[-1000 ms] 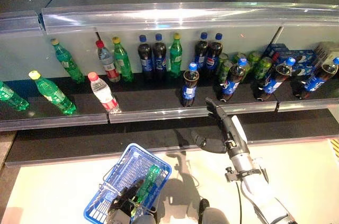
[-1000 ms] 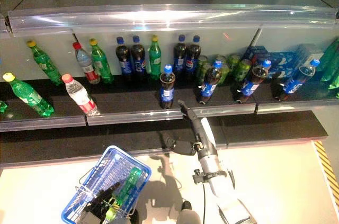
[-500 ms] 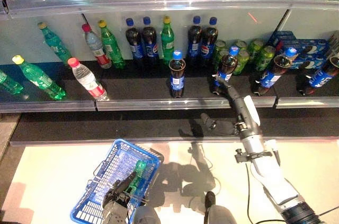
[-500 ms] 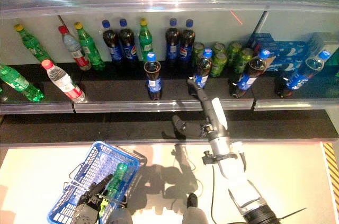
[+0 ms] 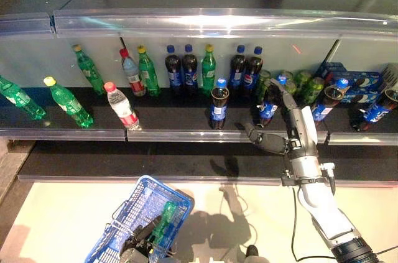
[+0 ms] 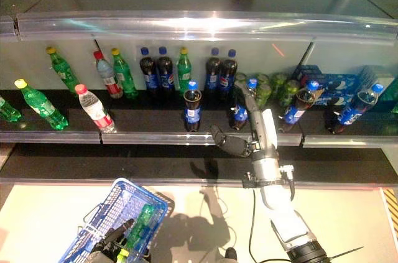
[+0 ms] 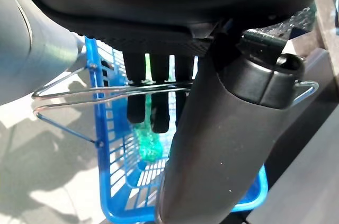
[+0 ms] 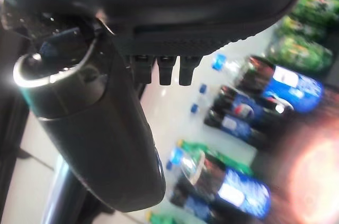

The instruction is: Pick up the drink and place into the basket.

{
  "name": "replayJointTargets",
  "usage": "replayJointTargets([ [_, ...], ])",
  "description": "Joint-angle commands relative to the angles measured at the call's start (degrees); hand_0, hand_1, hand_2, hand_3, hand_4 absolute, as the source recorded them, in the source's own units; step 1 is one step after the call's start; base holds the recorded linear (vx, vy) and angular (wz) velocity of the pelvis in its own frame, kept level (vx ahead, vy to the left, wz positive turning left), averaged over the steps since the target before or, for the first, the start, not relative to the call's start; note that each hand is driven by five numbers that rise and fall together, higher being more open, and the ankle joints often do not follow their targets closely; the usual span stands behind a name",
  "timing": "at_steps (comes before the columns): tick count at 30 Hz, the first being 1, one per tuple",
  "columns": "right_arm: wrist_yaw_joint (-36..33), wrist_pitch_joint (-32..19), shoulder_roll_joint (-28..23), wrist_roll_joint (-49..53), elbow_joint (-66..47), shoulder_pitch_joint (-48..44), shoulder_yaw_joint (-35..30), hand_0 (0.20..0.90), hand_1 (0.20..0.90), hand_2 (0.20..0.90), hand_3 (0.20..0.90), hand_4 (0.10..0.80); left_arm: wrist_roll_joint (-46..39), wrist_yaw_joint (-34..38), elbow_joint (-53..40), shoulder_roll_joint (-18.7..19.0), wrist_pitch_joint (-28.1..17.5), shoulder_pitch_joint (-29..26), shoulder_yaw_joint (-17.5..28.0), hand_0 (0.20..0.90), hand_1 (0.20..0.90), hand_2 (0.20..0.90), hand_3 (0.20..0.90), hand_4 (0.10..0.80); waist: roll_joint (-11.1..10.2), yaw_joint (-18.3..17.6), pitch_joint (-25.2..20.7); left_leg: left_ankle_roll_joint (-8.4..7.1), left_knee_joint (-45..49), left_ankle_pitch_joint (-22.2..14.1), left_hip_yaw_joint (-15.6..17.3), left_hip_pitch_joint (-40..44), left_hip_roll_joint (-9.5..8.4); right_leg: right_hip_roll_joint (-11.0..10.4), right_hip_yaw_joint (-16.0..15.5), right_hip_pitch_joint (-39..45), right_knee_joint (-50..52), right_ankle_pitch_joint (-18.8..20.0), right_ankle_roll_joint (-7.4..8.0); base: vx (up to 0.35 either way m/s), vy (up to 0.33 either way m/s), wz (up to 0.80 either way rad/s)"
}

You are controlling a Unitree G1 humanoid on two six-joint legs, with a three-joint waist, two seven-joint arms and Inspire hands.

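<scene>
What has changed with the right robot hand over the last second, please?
The right robot hand has reached further into the shelf: from open at the front rail to fingers beside a front-row cola bottle, thumb spread; no grip visible. The left robot hand keeps its fingers round the basket handle, the green bottle lying inside. The shelf bottles have not moved.

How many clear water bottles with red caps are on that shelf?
2. One water bottle stands in the back row by the wall. The other stands nearer the front edge of the shelf, slightly to its left. More could be hidden behind other bottles.
</scene>
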Motion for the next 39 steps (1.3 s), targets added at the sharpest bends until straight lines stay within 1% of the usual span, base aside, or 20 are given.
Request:
replayJointTargets([
  [1,-5.88,-4.36,1.11,-0.36,-7.35,-3.79,-7.47,0.900,0.900,0.900,0.900,0.800,6.12,-0.37,1.45,5.06,-1.79,4.31,-2.33,0.300,0.300,0.300,0.200,0.100,0.29,0.90,-2.72,0.42,3.93,2.12,0.44,-2.24,3.71,-1.89,-1.46,-0.10,2.97,-0.02,-2.86,0.076,-0.039,0.05],
  [4,-10.73,-3.11,1.86,-1.02,-4.56,-4.36,-8.22,0.900,0.900,0.900,0.900,0.800,6.78,-0.63,1.26,4.90,-1.71,4.38,-2.77,0.300,0.300,0.300,0.200,0.100,0.63,1.19,-1.96,0.32,5.30,2.00,-0.08,-3.49,3.86,-1.82,-1.47,-0.76,3.75,-0.23,-3.06,0.008,-0.041,0.02],
  [7,-16.67,-2.93,2.75,-2.57,-1.50,-7.86,-8.74,0.900,0.900,0.900,0.900,0.800,6.22,-0.19,0.58,4.88,-1.60,2.92,-4.38,0.300,0.300,0.300,0.200,0.100,1.52,1.40,0.16,0.29,6.80,1.97,-1.47,-6.19,3.40,-1.89,-1.04,-3.32,5.43,-0.48,-3.39,-0.119,-0.015,-0.02],
  [9,-18.63,-3.43,3.30,-2.58,-0.07,-10.40,-9.26,0.900,0.900,0.900,0.900,0.800,5.26,0.30,-0.23,4.80,-1.57,2.02,-5.25,0.300,0.300,0.300,0.200,0.100,2.23,1.36,1.98,0.41,7.09,2.15,-2.34,-7.63,2.80,-2.04,-0.65,-4.79,6.06,-0.45,-3.53,-0.182,0.012,-0.05],
  [12,-20.29,-2.23,3.34,-3.16,1.13,-12.93,-9.37,0.900,0.900,0.900,0.900,0.800,4.19,0.29,-0.76,4.67,-1.92,1.48,-5.84,0.300,0.300,0.300,0.200,0.100,3.18,1.12,4.06,0.71,6.74,2.56,-2.92,-8.54,1.91,-2.55,-0.11,-5.89,6.19,-0.12,-3.50,-0.079,0.053,0.03],
  [16,-21.21,-0.08,2.17,-3.69,2.20,-15.28,-9.10,0.900,0.900,0.900,0.900,0.800,3.43,-0.31,-1.72,4.25,-3.66,1.52,-6.38,0.300,0.300,0.300,0.200,0.100,4.14,0.95,5.81,0.92,7.62,2.47,-3.69,-10.10,0.82,-3.19,0.71,-7.33,6.60,0.15,-3.39,-0.028,0.064,0.01],
  [18,-21.45,0.14,1.64,-3.18,3.32,-17.11,-8.94,0.900,0.900,0.900,0.900,0.800,2.99,-0.43,-3.12,3.96,-3.89,1.26,-6.87,0.300,0.300,0.300,0.200,0.100,4.58,0.98,6.99,0.93,8.51,2.38,-4.17,-11.50,0.27,-3.43,1.07,-8.51,7.03,0.26,-3.40,-0.078,0.057,-0.01],
  [22,-20.71,0.67,1.27,-2.23,4.12,-19.44,-8.94,0.900,0.900,0.900,0.900,0.800,2.73,-1.30,-4.70,3.61,-4.05,0.64,-8.22,0.300,0.300,0.300,0.200,0.100,5.21,0.94,9.18,0.88,9.97,2.50,-4.53,-13.46,-0.21,-3.65,1.41,-9.88,7.71,0.43,-3.60,-0.047,0.030,-0.01],
  [26,-20.79,0.83,0.52,-1.38,5.00,-21.54,-8.53,0.900,0.900,0.900,0.900,0.800,2.02,-2.17,-6.50,4.10,-4.14,-0.45,-10.05,0.300,0.300,0.300,0.200,0.100,5.58,0.95,11.55,1.07,11.59,2.66,-5.05,-15.83,-0.47,-3.78,1.98,-12.17,8.94,0.64,-3.77,-0.047,-0.007,-0.01],
  [30,-22.34,-0.40,0.26,0.18,6.56,-24.16,-8.94,0.900,0.900,0.900,0.900,0.800,1.78,-2.46,-8.57,4.54,-4.49,-1.57,-11.89,0.300,0.300,0.300,0.200,0.100,5.68,1.23,13.88,1.02,12.92,3.19,-5.48,-18.26,-0.37,-3.52,2.26,-14.20,9.56,0.98,-3.95,-0.068,-0.039,-0.02],
  [36,-23.33,-0.19,-1.24,1.76,8.66,-28.39,-9.35,0.900,0.900,0.900,0.900,0.800,0.84,-2.46,-9.27,5.24,-4.51,-2.68,-12.95,0.300,0.300,0.300,0.200,0.100,6.06,1.86,15.54,0.97,13.56,3.83,-6.11,-20.01,-0.41,-3.30,2.21,-15.29,9.61,1.22,-4.14,-0.018,-0.014,0.00],
  [39,-23.64,0.03,-1.53,5.16,9.64,-30.00,-9.96,0.900,0.900,0.900,0.900,0.800,0.96,-2.13,-9.57,5.73,-4.07,-2.95,-13.02,0.300,0.300,0.300,0.200,0.100,5.98,2.16,16.01,0.96,13.47,4.05,-6.17,-20.41,-0.38,-3.08,2.20,-15.44,9.32,1.35,-4.23,0.000,0.000,0.00],
])
